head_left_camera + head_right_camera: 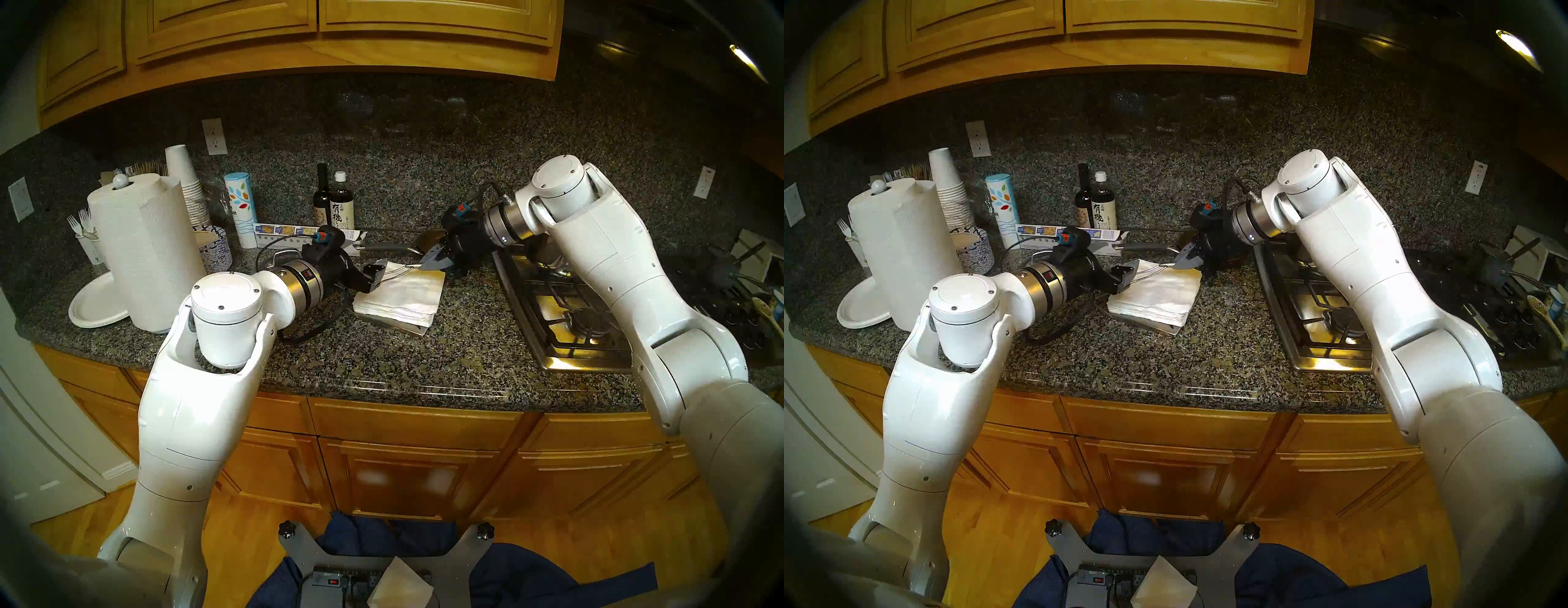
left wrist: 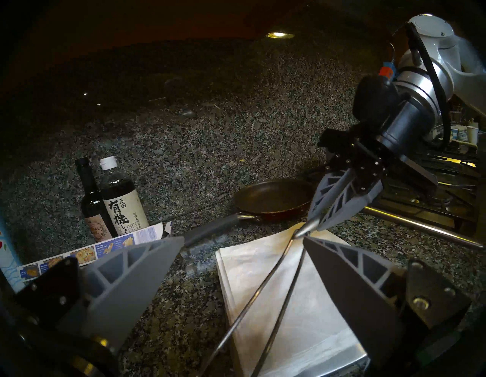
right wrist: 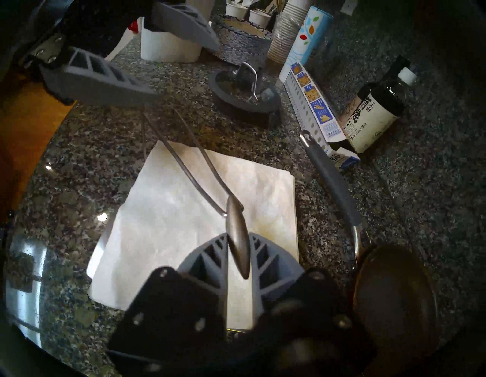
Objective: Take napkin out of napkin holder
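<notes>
Napkins [image 1: 403, 293] lie in one thick white stack on the napkin holder [image 1: 399, 326], a flat silvery tray near the middle of the granite surface [image 1: 382, 365], just left of the stove [image 1: 564, 314]. The single top napkin sits on that stack inside the holder; no sheet is lifted from it. One wire arm [image 2: 265, 284], made of two thin rods meeting at a spoon-shaped tip [image 3: 237, 237], rises at a slant off the stack.

Two end effectors are in view. The right end effector [image 1: 430, 260] is nearly closed, its two grey fingers pinching the spoon-shaped tip and holding the wire arm clear of the paper. The left end effector [image 2: 243, 252] stands wide, holding nothing, level above the left edge of the stack, one finger on each side of the raised rods.

Two dark bottles [image 1: 333, 204] stand side by side at the far wall. One frying pan [image 2: 273, 198] lies just beyond the stack, its grey handle [image 3: 332, 181] pointing left. One long printed box [image 1: 292, 232] lies flat to the left of it. On the left stand one paper towel roll [image 1: 144, 250], one tall stack of paper cups [image 1: 186, 187], one white plate [image 1: 95, 308], one blue patterned canister [image 1: 239, 208] and one cup of white forks [image 1: 85, 231]. One loose napkin [image 1: 401, 584] lies on the robot's base below the surface.
</notes>
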Robot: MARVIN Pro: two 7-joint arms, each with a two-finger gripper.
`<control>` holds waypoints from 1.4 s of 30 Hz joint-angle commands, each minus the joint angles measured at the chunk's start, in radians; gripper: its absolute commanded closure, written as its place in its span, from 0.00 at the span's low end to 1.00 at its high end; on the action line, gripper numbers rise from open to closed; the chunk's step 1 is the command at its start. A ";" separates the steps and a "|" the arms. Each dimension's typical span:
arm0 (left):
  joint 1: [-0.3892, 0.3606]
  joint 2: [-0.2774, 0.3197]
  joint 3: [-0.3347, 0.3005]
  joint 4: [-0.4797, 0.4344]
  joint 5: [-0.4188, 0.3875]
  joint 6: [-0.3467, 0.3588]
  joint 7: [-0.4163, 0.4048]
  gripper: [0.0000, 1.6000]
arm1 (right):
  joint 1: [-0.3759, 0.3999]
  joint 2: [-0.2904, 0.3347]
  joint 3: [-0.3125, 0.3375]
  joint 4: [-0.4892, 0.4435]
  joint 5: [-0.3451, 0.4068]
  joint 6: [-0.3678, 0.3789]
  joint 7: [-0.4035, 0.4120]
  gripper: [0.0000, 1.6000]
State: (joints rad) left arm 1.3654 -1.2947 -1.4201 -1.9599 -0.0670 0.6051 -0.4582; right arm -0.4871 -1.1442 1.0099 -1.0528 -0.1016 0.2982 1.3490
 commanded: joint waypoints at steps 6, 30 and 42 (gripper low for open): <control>-0.075 0.009 0.048 -0.005 0.058 0.035 0.017 0.00 | 0.056 -0.019 0.032 -0.057 0.007 0.001 -0.026 0.86; -0.111 0.003 0.150 -0.018 0.208 0.044 0.134 0.00 | 0.049 -0.024 0.043 -0.153 0.013 0.032 -0.029 0.85; -0.117 0.011 0.236 -0.029 0.365 0.071 0.250 0.00 | 0.055 -0.036 0.043 -0.168 0.014 0.036 -0.030 0.85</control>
State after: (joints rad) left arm 1.2899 -1.2863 -1.2082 -1.9558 0.2233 0.6686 -0.2696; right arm -0.4822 -1.1760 1.0232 -1.1887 -0.0928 0.3353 1.3335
